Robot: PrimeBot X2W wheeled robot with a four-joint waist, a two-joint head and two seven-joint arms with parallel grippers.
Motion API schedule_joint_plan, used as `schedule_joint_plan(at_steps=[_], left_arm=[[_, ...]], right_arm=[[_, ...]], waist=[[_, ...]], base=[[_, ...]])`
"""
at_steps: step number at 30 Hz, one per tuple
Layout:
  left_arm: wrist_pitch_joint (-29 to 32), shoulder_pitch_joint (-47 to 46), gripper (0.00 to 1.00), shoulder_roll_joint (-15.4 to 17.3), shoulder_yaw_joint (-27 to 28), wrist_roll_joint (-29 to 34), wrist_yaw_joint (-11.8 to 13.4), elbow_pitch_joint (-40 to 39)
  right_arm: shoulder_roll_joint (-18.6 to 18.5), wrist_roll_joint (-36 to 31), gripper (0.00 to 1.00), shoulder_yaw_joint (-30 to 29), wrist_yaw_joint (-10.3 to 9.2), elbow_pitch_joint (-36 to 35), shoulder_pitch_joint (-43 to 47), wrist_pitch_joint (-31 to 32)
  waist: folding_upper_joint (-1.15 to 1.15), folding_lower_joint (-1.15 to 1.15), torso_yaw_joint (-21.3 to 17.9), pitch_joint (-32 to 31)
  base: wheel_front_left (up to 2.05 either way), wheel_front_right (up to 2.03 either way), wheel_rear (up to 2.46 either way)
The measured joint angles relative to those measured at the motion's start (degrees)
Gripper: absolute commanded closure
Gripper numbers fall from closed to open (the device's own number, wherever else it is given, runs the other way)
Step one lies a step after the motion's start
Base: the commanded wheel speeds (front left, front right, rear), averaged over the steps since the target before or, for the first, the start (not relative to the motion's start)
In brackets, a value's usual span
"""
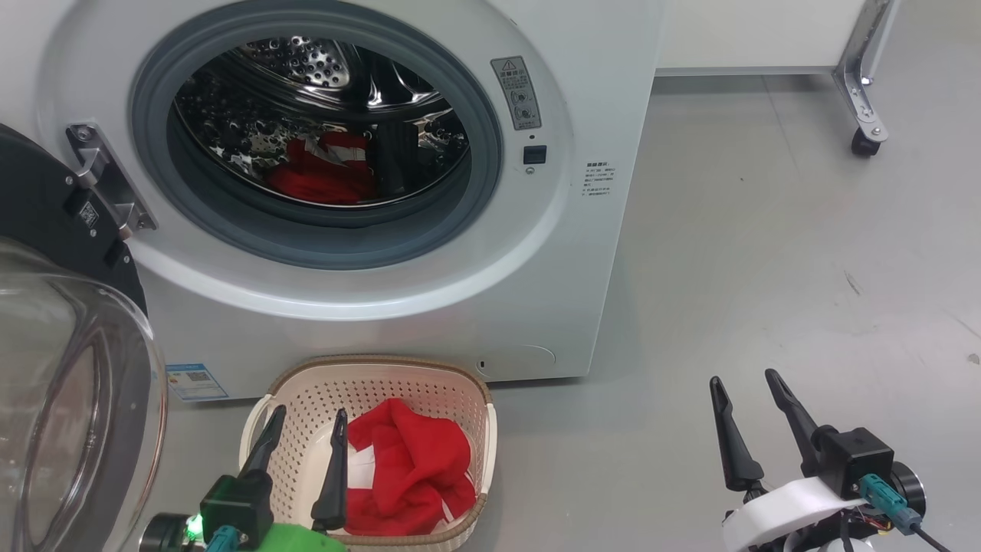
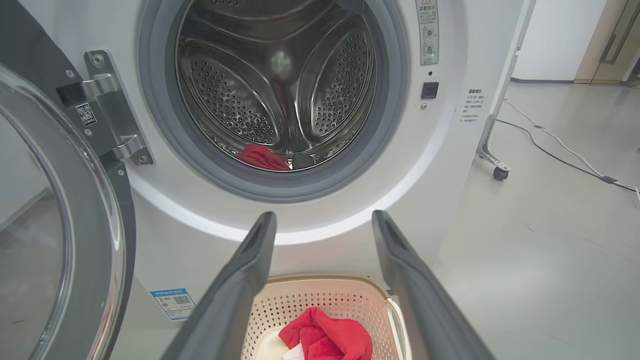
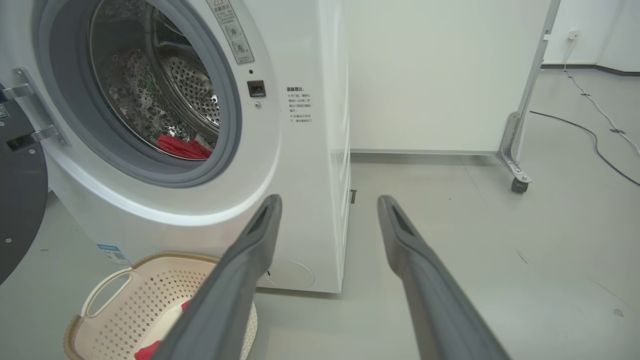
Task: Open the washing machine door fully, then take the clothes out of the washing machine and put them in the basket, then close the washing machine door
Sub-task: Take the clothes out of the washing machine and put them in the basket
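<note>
At 12 o'clock in the head view stands the washing machine (image 1: 582,92), with its opening uncovered. The washing machine door (image 1: 38,199) is swung out to 9 o'clock on its hinge (image 1: 107,180). The clear glass bowl (image 1: 69,399) bulges toward me at 8 o'clock.

Location of the clothes:
- One red and white portion (image 1: 322,172) lies at the bottom of the steel drum (image 1: 306,61), behind the grey gasket (image 1: 475,207).
- A second portion (image 1: 406,468) lies in the basket (image 1: 322,399), toward its 3 o'clock side.

The basket stands on the floor (image 1: 766,268) at 6 o'clock, just in front of the machine's base and below the opening. A blue label (image 1: 197,381) sits on the machine front at the basket's 10 o'clock.

My left jaws are released, spread wide and grasping nothing. The left fingers (image 1: 335,468) point to 12 o'clock over the basket's 9 o'clock half (contact with the rim cannot be determined).

My right jaws are released and empty. The right fingers (image 1: 732,437) are at 4 o'clock over bare floor, well apart from basket and machine.

A metal leg on a caster (image 1: 866,100) stands at 1 o'clock.
</note>
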Motion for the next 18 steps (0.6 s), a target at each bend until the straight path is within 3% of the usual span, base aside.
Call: schedule_joint_plan(at_steps=[18], left_arm=[[2.6,2.89,0.0,0.37,-0.56,0.09,0.75,-5.46]], right_arm=[[0.08,0.01,0.0,0.54,-0.01,-0.6,0.83,0.0]], waist=[[0.0,0.0,-0.24,-0.35]], base=[[0.0,0.0,0.0]])
